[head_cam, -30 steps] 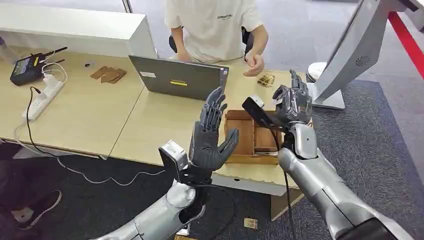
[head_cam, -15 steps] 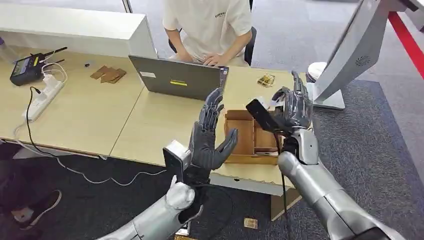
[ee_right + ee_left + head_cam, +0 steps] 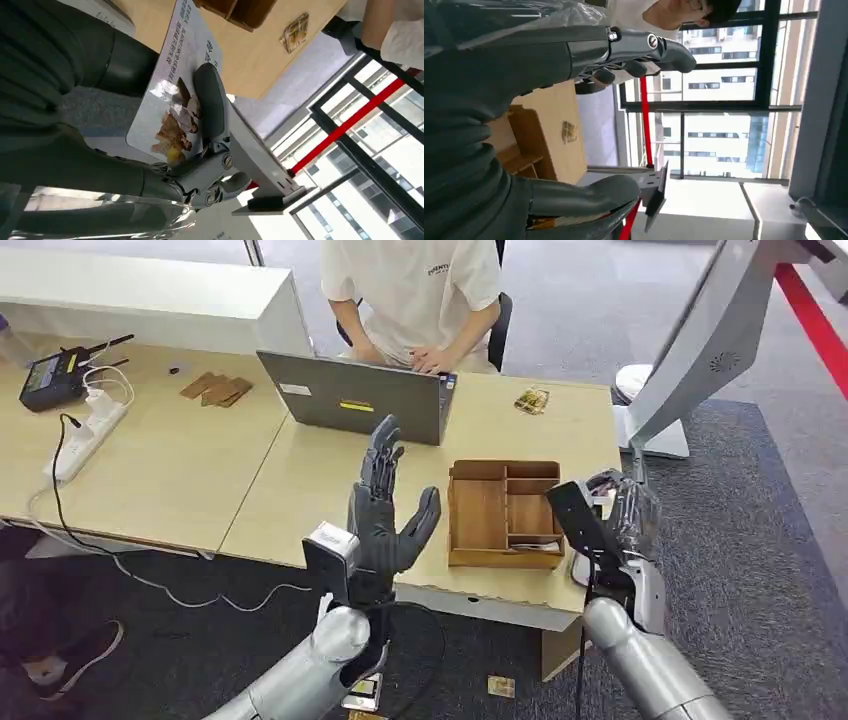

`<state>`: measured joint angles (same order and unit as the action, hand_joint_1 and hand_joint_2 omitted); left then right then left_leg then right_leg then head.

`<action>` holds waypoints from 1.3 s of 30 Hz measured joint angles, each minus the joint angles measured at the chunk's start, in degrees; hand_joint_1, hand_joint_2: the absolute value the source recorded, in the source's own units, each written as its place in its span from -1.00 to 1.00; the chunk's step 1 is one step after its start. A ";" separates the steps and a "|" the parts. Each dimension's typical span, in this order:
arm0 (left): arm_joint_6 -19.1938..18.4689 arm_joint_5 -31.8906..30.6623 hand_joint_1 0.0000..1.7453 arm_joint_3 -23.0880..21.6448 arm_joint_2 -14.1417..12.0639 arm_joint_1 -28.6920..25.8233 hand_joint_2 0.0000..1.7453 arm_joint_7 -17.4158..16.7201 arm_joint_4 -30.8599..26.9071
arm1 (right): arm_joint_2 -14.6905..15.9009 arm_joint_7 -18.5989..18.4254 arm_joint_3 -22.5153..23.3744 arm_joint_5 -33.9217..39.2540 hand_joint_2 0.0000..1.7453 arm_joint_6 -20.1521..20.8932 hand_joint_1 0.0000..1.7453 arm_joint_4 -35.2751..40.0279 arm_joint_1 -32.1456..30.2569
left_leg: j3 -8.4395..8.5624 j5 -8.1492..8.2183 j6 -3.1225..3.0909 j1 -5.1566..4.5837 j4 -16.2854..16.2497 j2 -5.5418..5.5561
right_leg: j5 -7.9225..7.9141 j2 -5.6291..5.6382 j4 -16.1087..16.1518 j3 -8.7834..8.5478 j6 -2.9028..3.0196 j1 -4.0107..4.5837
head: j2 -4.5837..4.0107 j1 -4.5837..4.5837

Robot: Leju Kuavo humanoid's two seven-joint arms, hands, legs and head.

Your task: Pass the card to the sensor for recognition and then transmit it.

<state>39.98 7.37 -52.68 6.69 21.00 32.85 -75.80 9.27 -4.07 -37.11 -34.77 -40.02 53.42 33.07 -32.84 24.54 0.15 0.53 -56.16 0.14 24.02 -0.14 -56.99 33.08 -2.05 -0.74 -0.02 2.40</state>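
Left robot hand [image 3: 385, 515] raised upright over the near edge of the bench [image 3: 300, 475], palm turned toward the right, fingers apart and straight, thumb spread, grasping nothing. Same released pose in the left wrist view [image 3: 499, 125], thumb and fingers well apart with open air between them.

Right robot hand [image 3: 625, 515] held just off the bench's near right corner, wrapped in clear plastic, fingers curled in. Grasping the card [image 3: 175, 95] in the right wrist view: a white printed card with text and a small picture, one finger pressed across its face, thumb behind. Card barely visible in the head view, a pale sliver at the hand.

Wooden tray [image 3: 505, 513] with compartments standing on the bench by the near edge, toward the right corner, just beside the right robot hand but apart from it. Grey laptop [image 3: 355, 395] open near the far edge, a person in a white T-shirt [image 3: 415, 290] seated behind it, hands at the keyboard. Small gold-coloured packet [image 3: 532, 400] near the far right corner. Power strip [image 3: 90, 430] and black device [image 3: 55, 370] toward the left end. Grey sensor stand [image 3: 700, 340] on the floor beyond the bench's right end.
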 joint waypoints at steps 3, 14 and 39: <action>0.13 -2.28 -1.00 1.44 -0.28 -1.38 1.00 -0.63 -1.53 | 0.15 0.39 0.94 1.92 1.00 0.02 1.00 1.52 -1.22 | 0.00 0.00 0.00 0.01 0.00 -0.01 | 0.01 0.00 0.00 0.00 0.00 0.01 | 0.00 0.00; 0.13 -4.12 -1.00 4.29 -1.11 -4.41 1.00 -2.51 -5.99 | -0.74 2.23 4.30 2.84 1.00 0.04 1.00 3.06 -4.50 | 0.00 0.00 0.00 0.01 0.00 0.00 | 0.01 -0.01 0.00 -0.01 0.00 0.01 | 0.00 0.00; 0.13 -2.15 -1.00 4.77 -1.49 -4.23 1.00 -2.67 -8.44 | -2.12 1.48 5.66 5.57 1.00 0.09 1.00 -5.01 -5.21 | -0.01 0.00 0.00 0.00 0.00 0.00 | 0.01 -0.01 0.00 0.00 0.00 0.00 | 0.00 -0.02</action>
<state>40.11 5.22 -47.91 5.20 16.77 30.18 -84.24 7.15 -2.58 -31.45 -29.20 -39.93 48.41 27.87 -32.85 24.54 0.15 0.54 -56.16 0.14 24.03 -0.15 -56.98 33.08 -2.05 -0.74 -0.02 2.38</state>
